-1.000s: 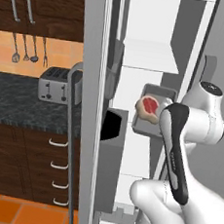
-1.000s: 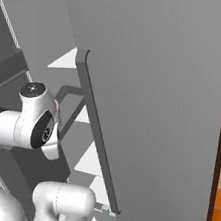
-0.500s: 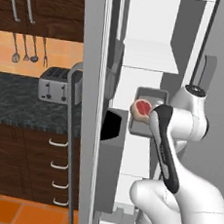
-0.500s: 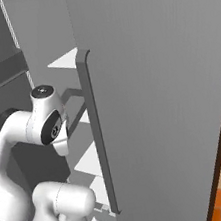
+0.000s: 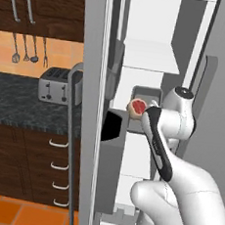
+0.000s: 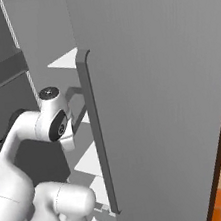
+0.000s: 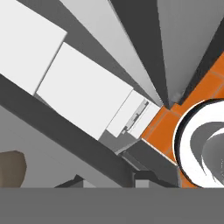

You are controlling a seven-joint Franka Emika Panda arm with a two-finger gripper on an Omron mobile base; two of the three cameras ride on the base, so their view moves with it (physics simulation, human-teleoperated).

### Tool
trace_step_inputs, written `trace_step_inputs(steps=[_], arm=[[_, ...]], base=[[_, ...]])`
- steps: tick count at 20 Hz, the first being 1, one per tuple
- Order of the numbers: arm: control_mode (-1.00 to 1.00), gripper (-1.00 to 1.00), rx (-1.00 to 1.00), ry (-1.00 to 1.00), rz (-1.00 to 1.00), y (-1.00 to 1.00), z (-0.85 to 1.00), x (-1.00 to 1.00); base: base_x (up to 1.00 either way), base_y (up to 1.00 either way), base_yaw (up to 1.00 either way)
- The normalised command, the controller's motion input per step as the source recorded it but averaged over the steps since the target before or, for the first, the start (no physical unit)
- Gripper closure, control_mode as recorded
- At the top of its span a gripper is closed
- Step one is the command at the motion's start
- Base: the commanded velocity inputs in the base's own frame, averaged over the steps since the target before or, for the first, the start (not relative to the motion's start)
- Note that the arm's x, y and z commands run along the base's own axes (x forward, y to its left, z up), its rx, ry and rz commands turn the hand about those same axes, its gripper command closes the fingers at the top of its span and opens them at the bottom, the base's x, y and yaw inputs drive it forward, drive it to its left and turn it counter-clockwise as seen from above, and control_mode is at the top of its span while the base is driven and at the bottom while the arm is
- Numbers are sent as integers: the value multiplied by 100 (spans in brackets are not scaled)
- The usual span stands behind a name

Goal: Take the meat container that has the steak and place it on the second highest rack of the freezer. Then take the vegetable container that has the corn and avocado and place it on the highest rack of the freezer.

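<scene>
The end effector [image 5: 143, 112] is sitting clamped on the near rim of the grey rectangular meat container [image 5: 144, 99] carrying the red oval steak [image 5: 137, 107], in front of the silver-grey freezer [image 5: 95, 58]; the white second-highest rack [image 5: 151, 56] is lying above and beyond it.

toaster [image 5: 55, 84] on dark counter [image 5: 17, 104] | utensils [image 5: 25, 49] hanging | drawers [image 5: 55, 157] below

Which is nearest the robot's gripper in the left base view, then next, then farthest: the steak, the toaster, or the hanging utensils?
1. Steak, in its grey container at the gripper, in front of the freezer.
2. Toaster, left on the dark counter.
3. Hanging utensils, far left on the wall.
</scene>
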Motion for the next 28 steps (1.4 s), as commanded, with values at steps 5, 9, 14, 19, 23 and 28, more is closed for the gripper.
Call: trace_step_inputs(steps=[5, 9, 14, 19, 23, 28], arm=[[-100, 100, 0, 0, 0, -15, -6, 37], [-100, 100, -1, 1, 0, -1, -8, 38], [-100, 100, 0, 0, -3, 0, -3, 38], [-100, 100, 0, 0, -4, -2, -2, 32], [-100, 100, 0, -1, -4, -4, -27, 11], [-100, 100, 0, 0, -6, -2, -10, 29]], base=[[0, 0, 0], [0, 0, 0], [0, 0, 0], [0, 0, 0], [0, 0, 0], [0, 0, 0]])
